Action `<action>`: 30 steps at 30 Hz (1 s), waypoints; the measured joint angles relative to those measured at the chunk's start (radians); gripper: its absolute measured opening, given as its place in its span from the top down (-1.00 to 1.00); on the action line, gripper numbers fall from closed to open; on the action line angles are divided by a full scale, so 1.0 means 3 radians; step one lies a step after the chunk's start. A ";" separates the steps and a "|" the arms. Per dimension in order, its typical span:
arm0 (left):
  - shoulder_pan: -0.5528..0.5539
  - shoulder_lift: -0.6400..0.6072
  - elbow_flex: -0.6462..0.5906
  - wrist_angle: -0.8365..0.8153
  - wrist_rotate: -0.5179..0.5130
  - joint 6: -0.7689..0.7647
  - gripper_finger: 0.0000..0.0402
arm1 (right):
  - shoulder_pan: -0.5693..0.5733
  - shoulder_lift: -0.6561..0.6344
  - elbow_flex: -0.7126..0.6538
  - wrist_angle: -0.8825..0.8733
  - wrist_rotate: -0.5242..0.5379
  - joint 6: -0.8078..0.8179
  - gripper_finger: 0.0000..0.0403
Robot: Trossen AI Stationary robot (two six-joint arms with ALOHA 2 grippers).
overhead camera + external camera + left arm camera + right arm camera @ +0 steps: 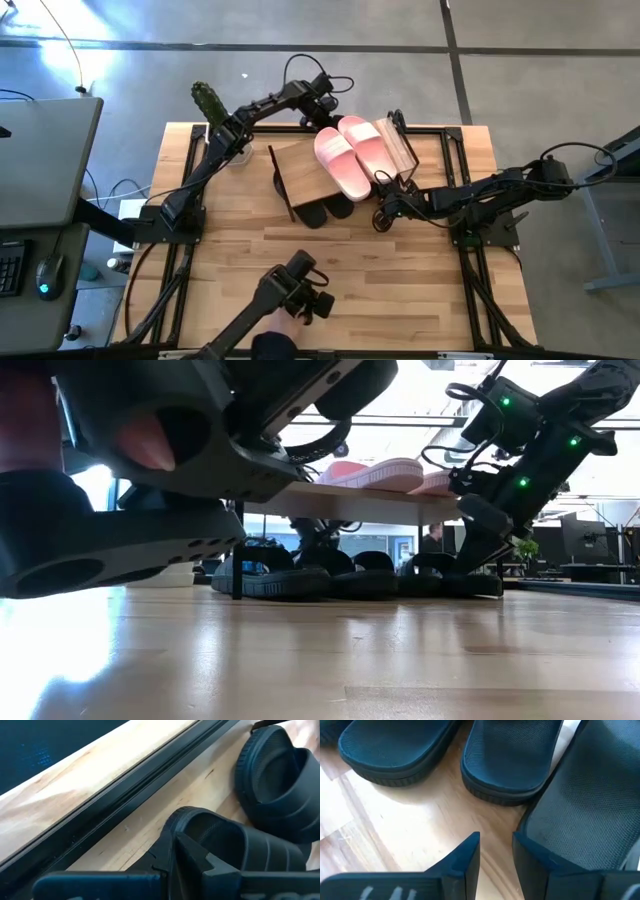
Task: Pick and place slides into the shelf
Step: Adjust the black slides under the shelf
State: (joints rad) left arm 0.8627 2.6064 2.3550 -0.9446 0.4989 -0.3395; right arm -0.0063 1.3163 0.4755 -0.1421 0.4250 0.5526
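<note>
touching right hand (495,865), black slide (590,815)

Pale pink slides (350,150): one pair, side by side, lying flat on the shelf (300,172) plank top. Black slides (350,573): lined up on the tabletop beneath the shelf, heels protruding. Shelf: light wood top, thin black frame, standing upright
</note>
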 joint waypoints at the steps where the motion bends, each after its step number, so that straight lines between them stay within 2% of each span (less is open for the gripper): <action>1: 0.0009 0.0000 0.0000 -0.0004 0.0007 0.0026 0.94 | 0.0000 0.0000 0.0000 0.0000 -0.0019 0.0000 0.49; 9: 0.0025 0.0000 0.0000 0.0024 -0.0006 0.0219 0.94 | 0.0000 -0.0001 0.0000 0.0003 -0.0086 0.0025 0.49; 13: 0.0023 -0.0001 0.0000 0.0020 -0.0476 0.0217 0.94 | 0.0000 -0.0001 0.0000 0.0003 -0.0074 0.0052 0.49; 21: 0.0028 -0.0095 0.0000 0.0040 -0.0967 0.0298 0.94 | 0.0000 -0.0003 0.0000 0.0001 -0.0098 0.0079 0.49; 24: 0.0039 -0.0129 0.0000 0.0025 -0.0904 0.0358 0.94 | 0.0000 -0.0003 0.0000 0.0000 -0.0182 0.0079 0.49; 30: 0.0128 -0.0130 0.0001 0.0013 -0.0454 0.0157 0.94 | -0.0001 -0.0003 0.0000 -0.0005 -0.0258 0.0186 0.49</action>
State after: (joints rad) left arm 0.9010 2.5675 2.3554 -0.9407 0.3628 -0.2924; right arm -0.0067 1.3155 0.4755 -0.1436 0.3477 0.6085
